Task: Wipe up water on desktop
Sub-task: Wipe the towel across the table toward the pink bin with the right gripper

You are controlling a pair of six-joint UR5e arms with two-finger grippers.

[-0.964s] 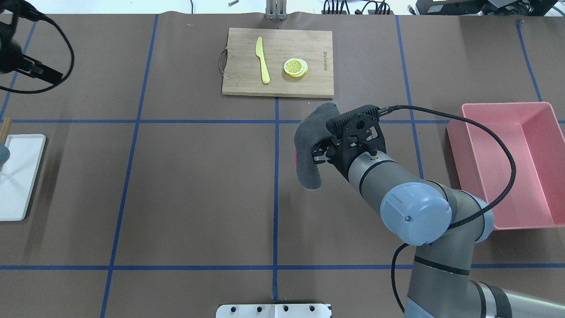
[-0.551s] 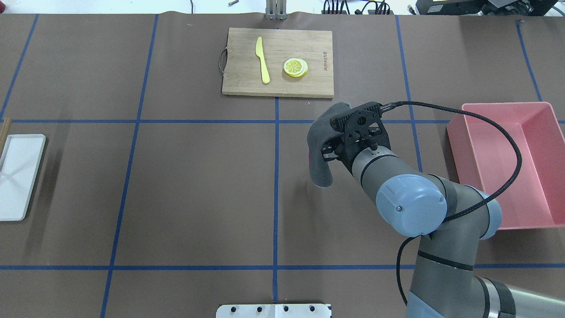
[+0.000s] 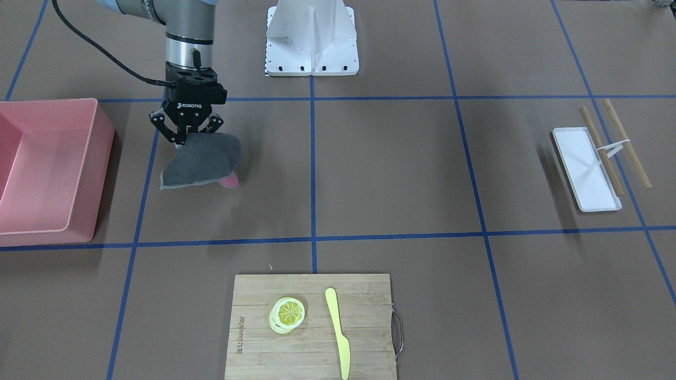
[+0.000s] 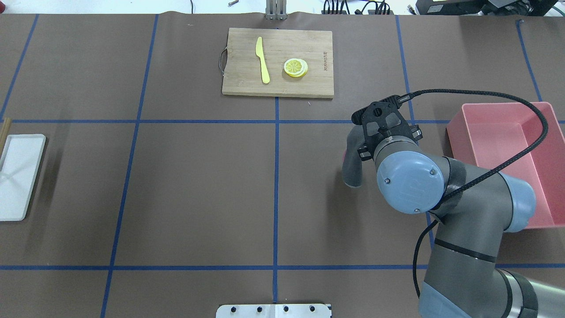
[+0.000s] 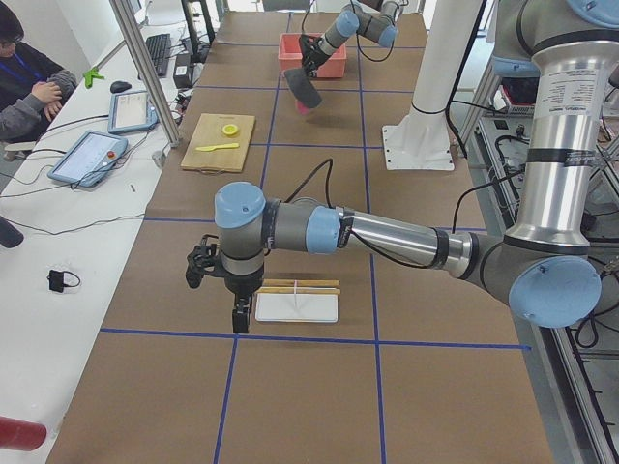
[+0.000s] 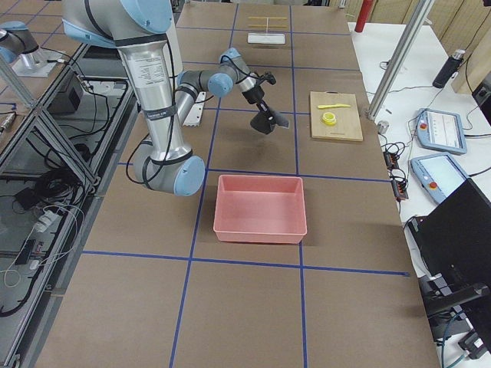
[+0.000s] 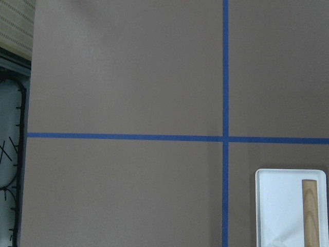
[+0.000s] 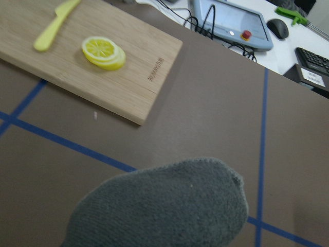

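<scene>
My right gripper (image 3: 186, 138) is shut on the top edge of a grey cloth (image 3: 203, 161) with a pink underside. The cloth hangs just above the brown desktop (image 4: 198, 185), which is crossed by blue tape lines. In the overhead view the cloth (image 4: 353, 163) shows left of my wrist, a little left of the pink bin. It fills the bottom of the right wrist view (image 8: 169, 206). No water shows on the desktop. My left gripper (image 5: 238, 311) shows only in the exterior left view, beside the white tray. I cannot tell whether it is open or shut.
A pink bin (image 4: 499, 132) stands at the right. A bamboo cutting board (image 4: 247, 66) at the far middle carries a yellow knife (image 4: 262, 59) and lemon slices (image 4: 295, 67). A white tray (image 4: 20, 168) with chopsticks (image 3: 623, 142) lies at the left edge.
My right arm has carried the cloth to the right, toward the pink bin. The left arm, seen at the overhead view's top left a second ago, has left that view.
</scene>
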